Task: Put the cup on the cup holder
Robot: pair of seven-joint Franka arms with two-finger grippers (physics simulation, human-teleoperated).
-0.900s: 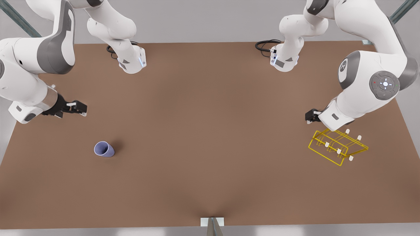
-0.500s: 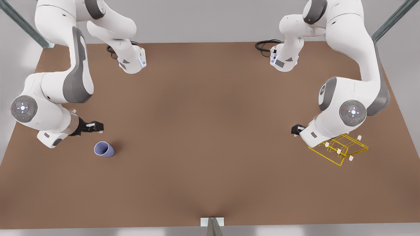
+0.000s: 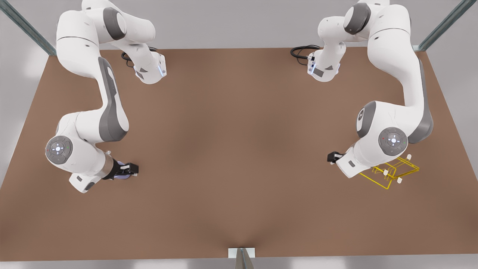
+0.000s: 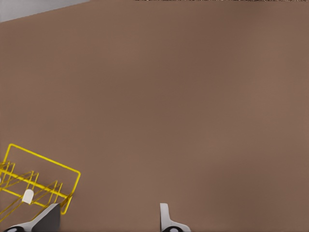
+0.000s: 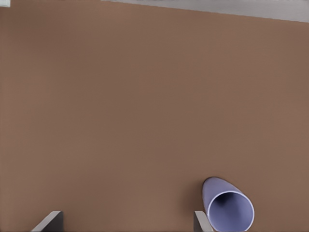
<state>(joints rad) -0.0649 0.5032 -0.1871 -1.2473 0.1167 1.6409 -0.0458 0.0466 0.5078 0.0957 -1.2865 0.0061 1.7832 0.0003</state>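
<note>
The lavender-blue cup (image 5: pixel 228 209) stands upright on the brown table, its open mouth facing the right wrist camera. My right gripper (image 5: pixel 125 225) is open, and the cup sits just outside one of its fingertips (image 5: pixel 201 221), not between them. At the front view's left, this right gripper (image 3: pixel 129 171) hangs over the cup and hides most of it. The yellow wire cup holder (image 3: pixel 394 173) stands at the front view's right. My left gripper (image 3: pixel 332 157) is beside it, open and empty. In the left wrist view, the cup holder (image 4: pixel 34 181) lies next to the left gripper (image 4: pixel 106 225).
The brown table (image 3: pixel 239 149) stretches bare between the two arms. Both arm bases (image 3: pixel 149 71) stand at the far edge with black cables. The left arm's wrist overhangs part of the cup holder. A small grey mount (image 3: pixel 241 254) sits at the near edge.
The right arm swung toward the near edge until its gripper came over the cup. The left arm lowered and shifted toward the front view's left, covering more of the cup holder.
</note>
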